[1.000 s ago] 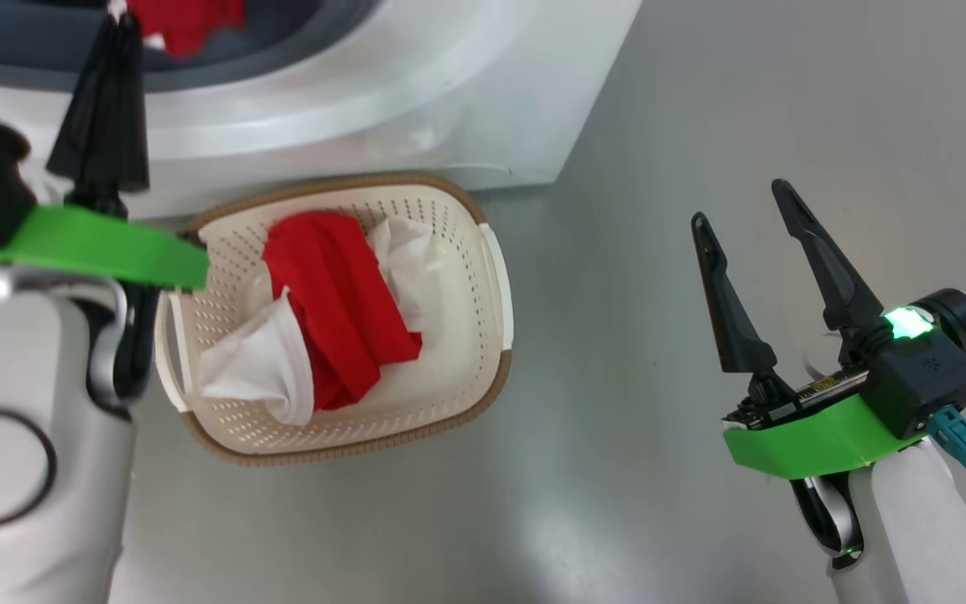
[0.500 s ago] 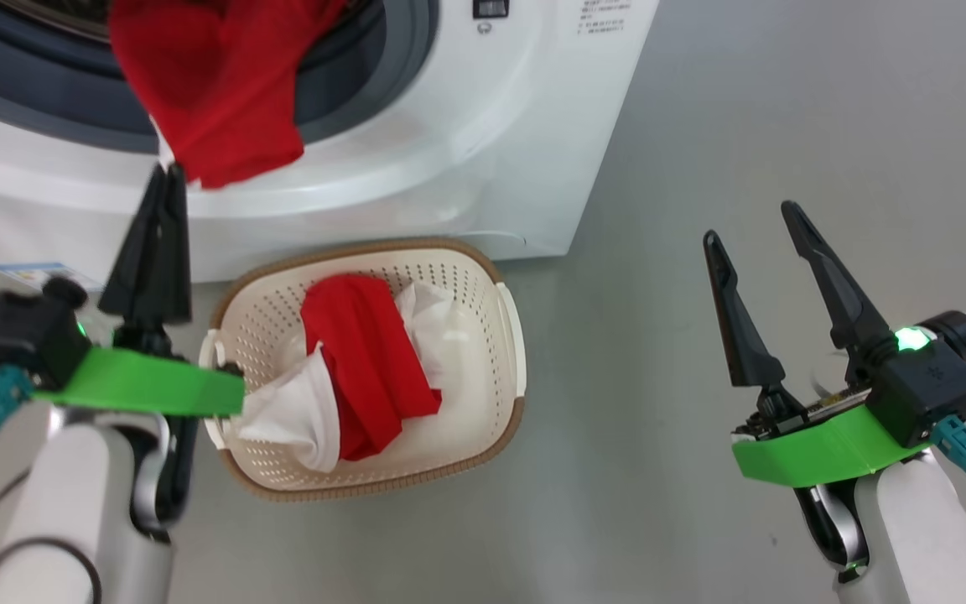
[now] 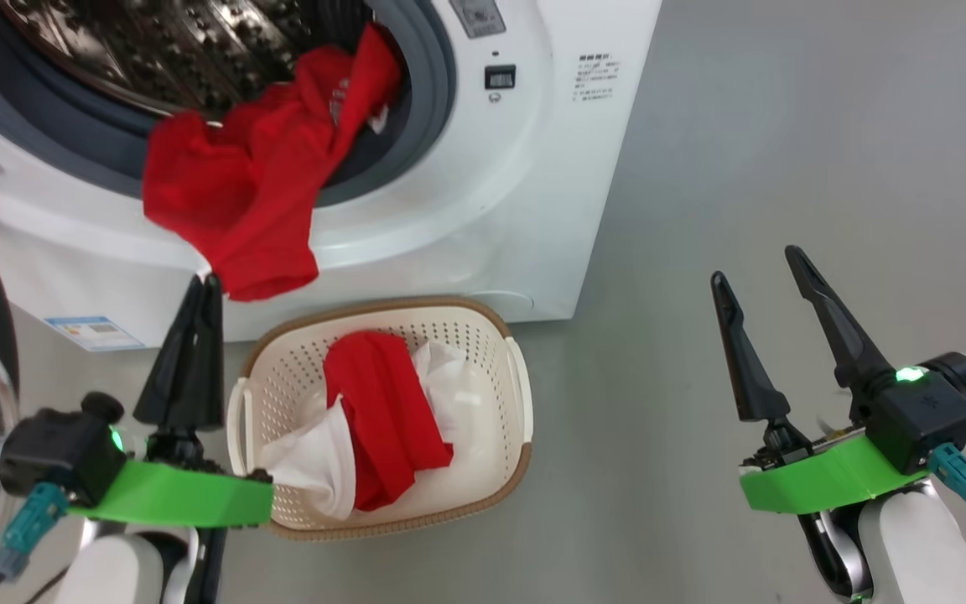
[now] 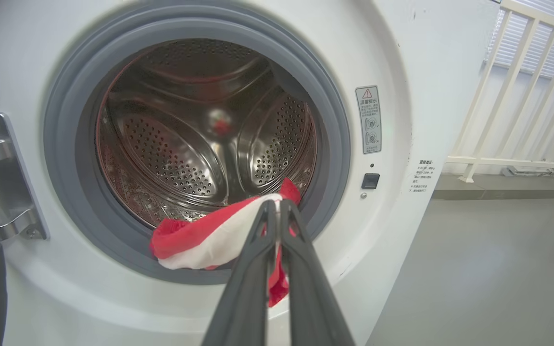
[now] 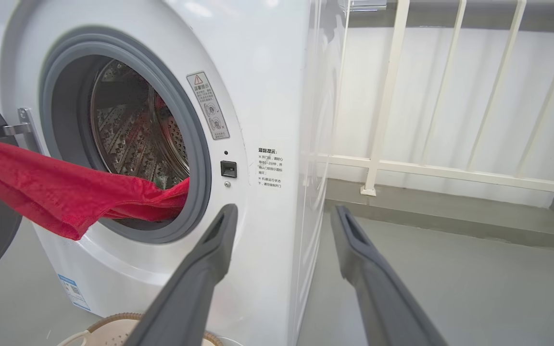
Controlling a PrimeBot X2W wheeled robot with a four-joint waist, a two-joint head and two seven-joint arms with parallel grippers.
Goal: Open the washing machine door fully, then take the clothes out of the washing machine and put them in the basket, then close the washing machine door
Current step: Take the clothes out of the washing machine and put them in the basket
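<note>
Left claw (image 3: 203,285): closed, pinching the garment (image 3: 248,201) by its edge.
Garment: red, soft, light, limp; trails from claw tips into washer (image 3: 525,184).
Grip: a bunched fold should hold best.
Right claw (image 3: 754,263): spread wide, empty.
Basket (image 3: 382,307): just beside the closed claw.

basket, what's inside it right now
A red garment lies across white cloth in the basket, with bare perforated wall showing around them. The basket's floor beneath the clothes is covered, so anything under them cannot be seen.

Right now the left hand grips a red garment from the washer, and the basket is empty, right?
No: the basket isn't empty; the head view shows red and white clothes in it. The left hand does grip the red garment.
</note>
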